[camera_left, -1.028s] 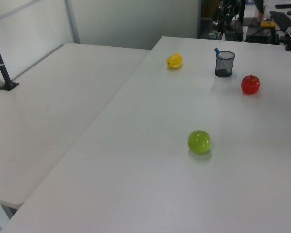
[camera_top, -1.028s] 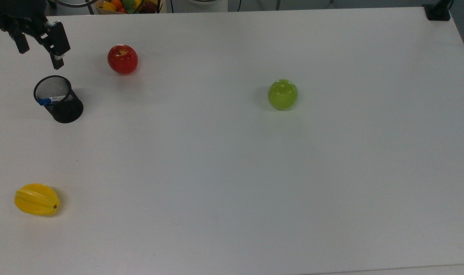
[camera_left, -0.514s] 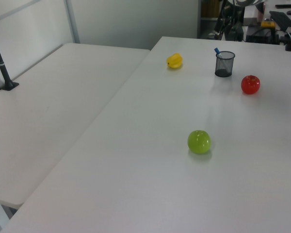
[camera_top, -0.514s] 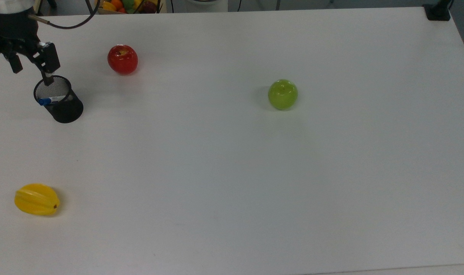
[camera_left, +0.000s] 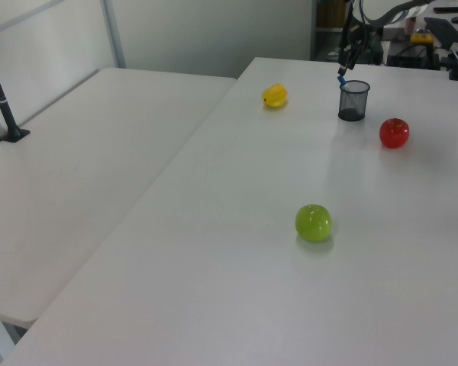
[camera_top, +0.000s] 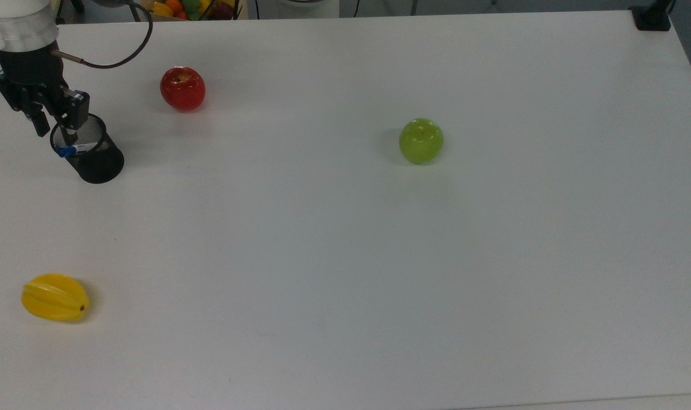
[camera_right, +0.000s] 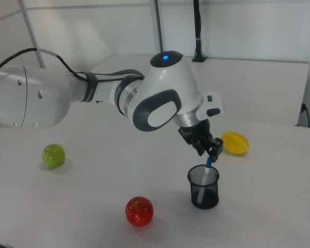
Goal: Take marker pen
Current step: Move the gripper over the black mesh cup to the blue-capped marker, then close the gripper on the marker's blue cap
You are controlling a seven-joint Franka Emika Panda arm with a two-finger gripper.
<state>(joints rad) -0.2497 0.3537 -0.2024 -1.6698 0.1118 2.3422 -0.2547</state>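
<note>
- One marker pen (camera_top: 72,150) is what the arm is after; it stands slanted in the black mesh cup (camera_top: 98,162) near the table's (camera_top: 345,256) far corner, at the top view's left, its blue cap poking over the rim.
- Right above that cap hangs the gripper (camera_top: 54,130). In the top view its two fingers are spread apart, one over the cup's mouth and one just outside the rim, with the blue cap close below the gap.
- From the right view the fingertips look level with the cap's tip or just touching it, but I cannot tell whether they straddle it yet.
- To my eye this is the reaching step, nearly done; the pen is not yet pinched.
- Next, I'd judge, it needs a small drop so the fingers sit either side of the cap, then a squeeze and a lift along the pen's lean, so the barrel slides out without dragging the cup.
- That rim is the obstacle: it sits tight beside the cap, and a finger landing on it could tip the light cup.
- Round about lie a red apple (camera_top: 182,88) near the cup, a green apple (camera_top: 421,140) well apart toward the middle, and a yellow star fruit (camera_top: 54,297) off at the near edge; none is in the way.
- A black cable (camera_top: 115,60) loops off the wrist, clear of the cup.
</note>
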